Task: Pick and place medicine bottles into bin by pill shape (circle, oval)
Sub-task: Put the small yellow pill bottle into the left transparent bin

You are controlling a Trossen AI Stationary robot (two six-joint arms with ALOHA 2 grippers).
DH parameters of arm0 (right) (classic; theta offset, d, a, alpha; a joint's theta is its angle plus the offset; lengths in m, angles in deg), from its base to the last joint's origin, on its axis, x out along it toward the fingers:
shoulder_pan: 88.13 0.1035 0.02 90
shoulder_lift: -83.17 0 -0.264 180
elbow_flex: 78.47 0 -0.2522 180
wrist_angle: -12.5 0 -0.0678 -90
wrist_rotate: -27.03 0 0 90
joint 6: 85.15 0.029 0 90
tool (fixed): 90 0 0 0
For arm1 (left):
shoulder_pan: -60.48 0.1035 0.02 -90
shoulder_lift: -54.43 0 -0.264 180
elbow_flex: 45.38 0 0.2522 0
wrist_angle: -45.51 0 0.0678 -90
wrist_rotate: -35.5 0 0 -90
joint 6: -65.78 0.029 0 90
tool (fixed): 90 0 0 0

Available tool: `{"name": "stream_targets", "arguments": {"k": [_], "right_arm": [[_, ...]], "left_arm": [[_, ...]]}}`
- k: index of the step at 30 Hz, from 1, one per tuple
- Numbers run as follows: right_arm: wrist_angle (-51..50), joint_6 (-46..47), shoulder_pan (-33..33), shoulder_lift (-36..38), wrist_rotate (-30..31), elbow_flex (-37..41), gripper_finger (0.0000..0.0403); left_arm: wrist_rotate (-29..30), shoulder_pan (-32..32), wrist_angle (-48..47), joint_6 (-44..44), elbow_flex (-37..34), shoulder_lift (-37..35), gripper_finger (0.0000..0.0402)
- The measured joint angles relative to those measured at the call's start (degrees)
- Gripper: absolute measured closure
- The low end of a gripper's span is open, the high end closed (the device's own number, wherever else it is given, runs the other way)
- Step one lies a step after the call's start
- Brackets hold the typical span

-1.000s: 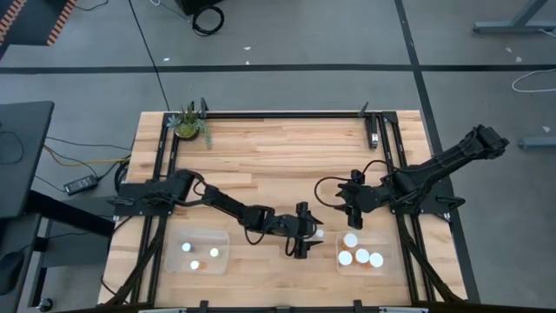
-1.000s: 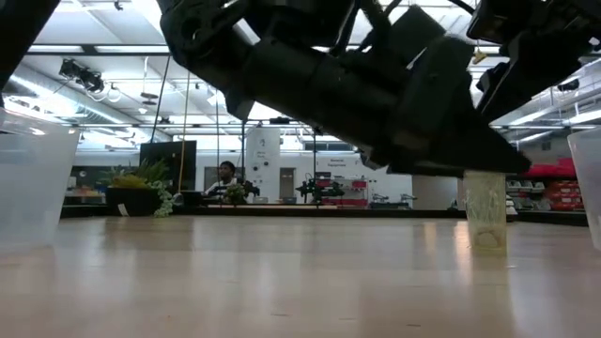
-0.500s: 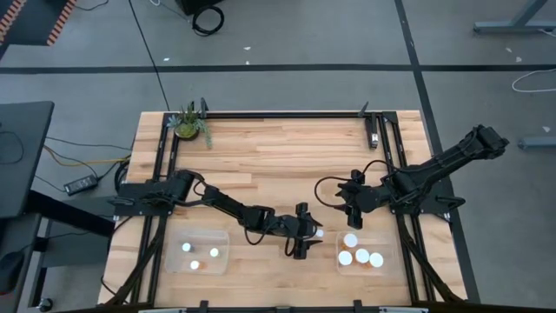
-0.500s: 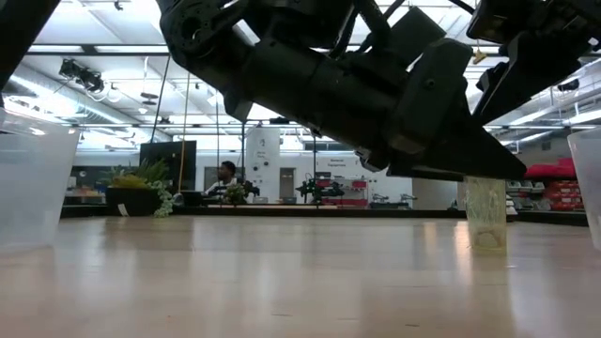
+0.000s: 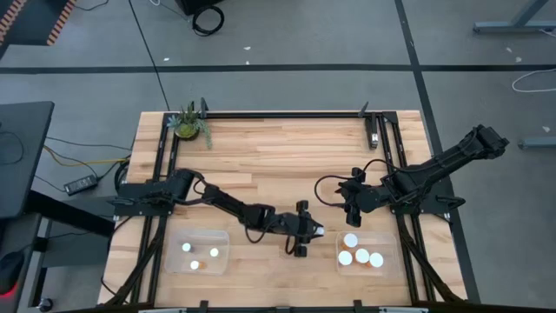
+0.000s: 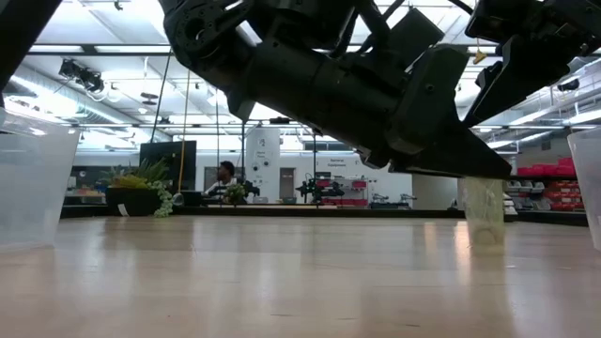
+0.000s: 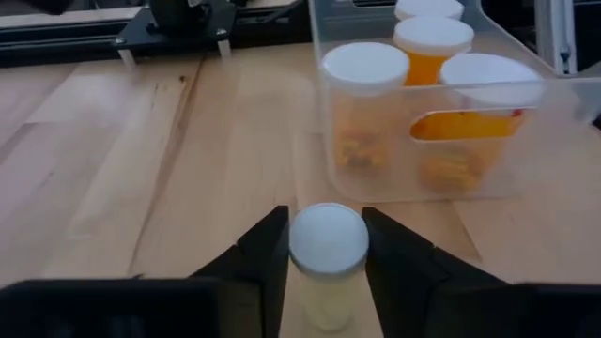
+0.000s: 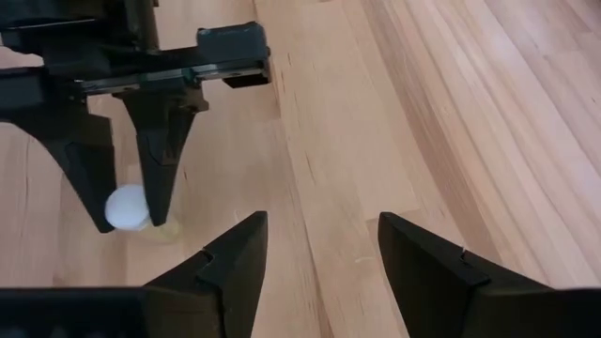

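While left gripper [image 7: 324, 249] pinches a white-capped bottle [image 7: 328, 252] just beside the right bin [image 7: 488, 178], right gripper [image 8: 319, 258] hangs half open near that bin; four bottles sit inside.

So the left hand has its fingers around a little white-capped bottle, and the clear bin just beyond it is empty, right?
Not quite. The left hand does have its fingers around the small white-capped bottle, but the clear bin beyond it is not empty. The left wrist view shows four white-capped bottles standing inside it, such as the nearest one; the high view shows their caps as white discs.
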Motion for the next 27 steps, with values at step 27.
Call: {"name": "stream_targets", "arguments": {"k": [27], "right_arm": [[1.1, -2.3, 0.0, 0.0, 0.2, 0.0, 0.0192]], "left_arm": [[0.1, -4.9, -26.3, -3.1, 0.0, -14.2, 0.0323]]}}
